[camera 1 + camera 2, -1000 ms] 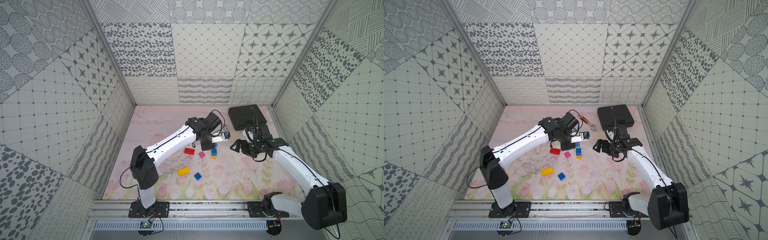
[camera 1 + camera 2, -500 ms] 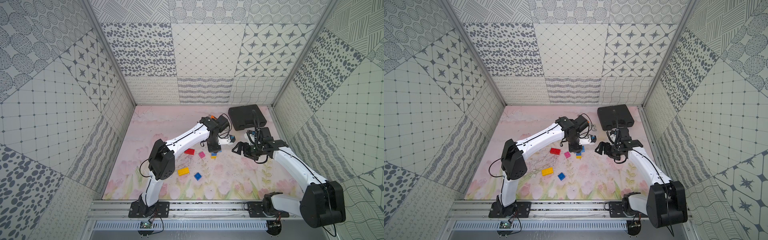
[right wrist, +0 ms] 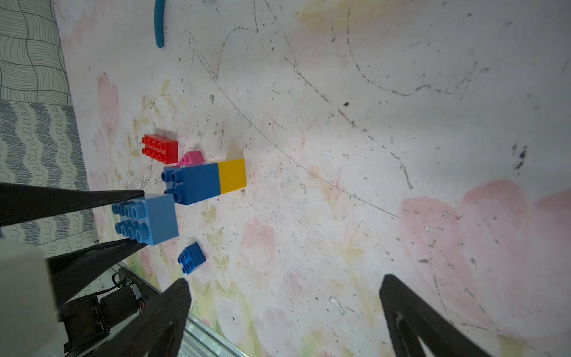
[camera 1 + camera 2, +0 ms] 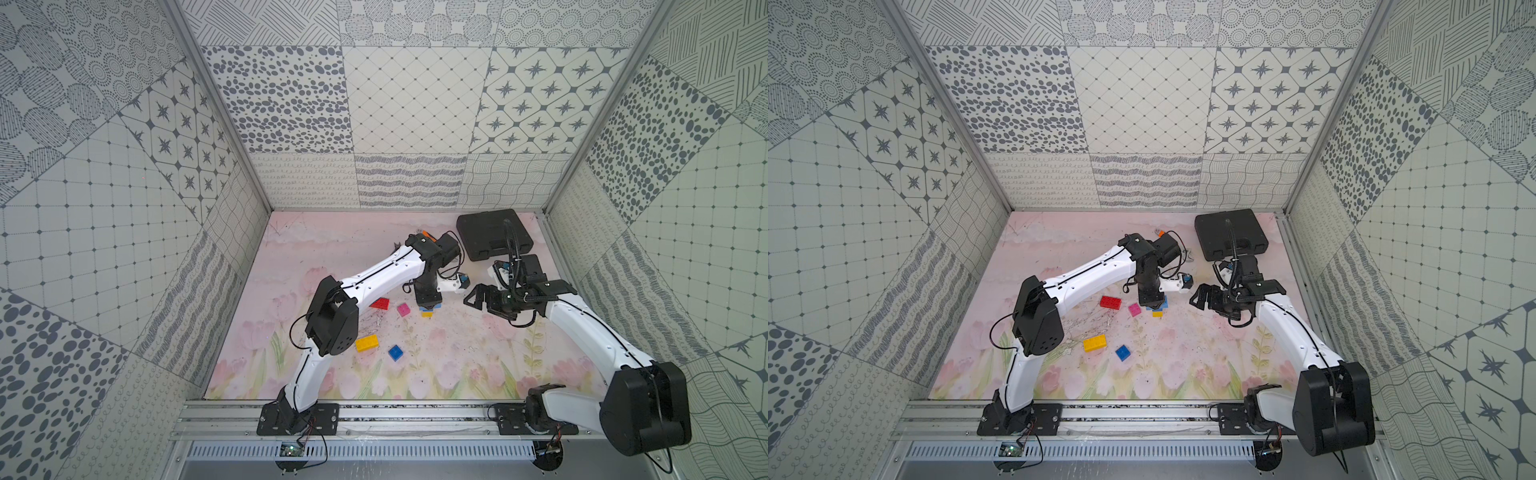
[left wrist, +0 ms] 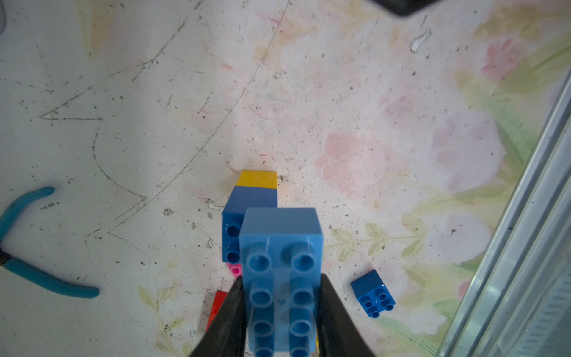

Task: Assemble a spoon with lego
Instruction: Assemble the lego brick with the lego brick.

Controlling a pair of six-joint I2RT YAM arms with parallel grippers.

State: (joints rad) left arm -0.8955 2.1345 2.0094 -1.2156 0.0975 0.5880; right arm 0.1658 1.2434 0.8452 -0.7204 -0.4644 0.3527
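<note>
My left gripper (image 5: 281,279) is shut on a light blue oblong lego brick (image 3: 148,221), pointing down well above the mat (image 4: 428,301). Right under it stands a dark blue brick joined on top of a yellow one (image 3: 204,182). To the left of that pair sit a pink brick (image 3: 193,157) and a red oblong brick (image 4: 380,303). A yellow oblong brick (image 4: 367,343) and a small dark blue brick (image 4: 395,352) lie loose nearer the front. My right gripper (image 3: 285,286) hangs open and holds nothing, to the right of the left one (image 4: 478,295).
A black case (image 4: 494,239) lies at the back right. Blue-handled pliers (image 5: 37,278) rest on the mat behind the bricks. An orange tool (image 4: 1160,234) peeks out behind the left arm. A metal rail (image 4: 374,415) runs along the front edge.
The left arm has swung its gripper round and down over the blue-and-yellow pair, carrying the light blue brick. The right arm has shifted only slightly.
</note>
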